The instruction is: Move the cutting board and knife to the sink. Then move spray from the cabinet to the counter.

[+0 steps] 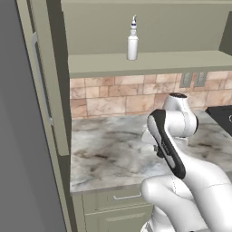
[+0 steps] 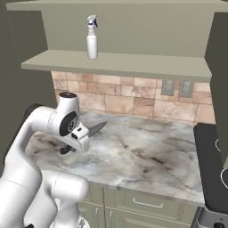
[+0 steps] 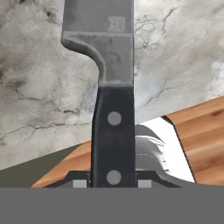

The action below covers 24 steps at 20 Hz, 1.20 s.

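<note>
Knife (image 3: 113, 109) fills the hand view's centre, black handle pinched between the fingers (image 3: 113, 183) at bottom, grey blade running to the top edge over the marble worktop (image 3: 39, 87). Spray (image 2: 91, 38) stands on the cabinet shelf (image 2: 133, 64), upper left of the right base view.
</note>
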Tool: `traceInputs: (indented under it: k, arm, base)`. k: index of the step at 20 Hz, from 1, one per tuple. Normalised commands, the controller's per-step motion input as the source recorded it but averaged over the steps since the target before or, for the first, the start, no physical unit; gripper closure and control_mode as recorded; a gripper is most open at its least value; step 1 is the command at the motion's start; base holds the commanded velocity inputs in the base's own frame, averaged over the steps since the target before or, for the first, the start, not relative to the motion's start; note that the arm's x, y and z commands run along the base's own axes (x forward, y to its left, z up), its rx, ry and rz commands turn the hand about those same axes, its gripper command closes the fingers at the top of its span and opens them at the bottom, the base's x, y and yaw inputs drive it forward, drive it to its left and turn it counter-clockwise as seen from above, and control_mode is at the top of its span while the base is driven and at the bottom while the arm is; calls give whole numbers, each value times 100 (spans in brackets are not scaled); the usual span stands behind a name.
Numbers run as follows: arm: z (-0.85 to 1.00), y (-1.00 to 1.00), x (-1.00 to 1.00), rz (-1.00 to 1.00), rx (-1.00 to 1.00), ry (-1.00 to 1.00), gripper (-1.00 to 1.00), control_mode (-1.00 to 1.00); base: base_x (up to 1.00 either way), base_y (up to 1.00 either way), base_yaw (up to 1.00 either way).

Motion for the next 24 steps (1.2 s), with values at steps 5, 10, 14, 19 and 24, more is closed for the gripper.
traceInputs:
  k: [5, 10, 14, 19, 24]
  arm:
    - [20, 0, -21, 0, 0, 0, 100, -100]
    - [0, 0, 0, 0, 0, 1, 100, -100]
    - [0, 0, 0, 0, 0, 0, 100, -100]
    - [0, 0, 0, 0, 0, 0, 100, -100]
    - [0, 0, 0, 0, 0, 0, 100, 100]
  base:
    - [0, 0, 0]
    - [0, 0, 0]
    - [0, 0, 0]
    - [0, 0, 0]
    - [-20, -1, 0]
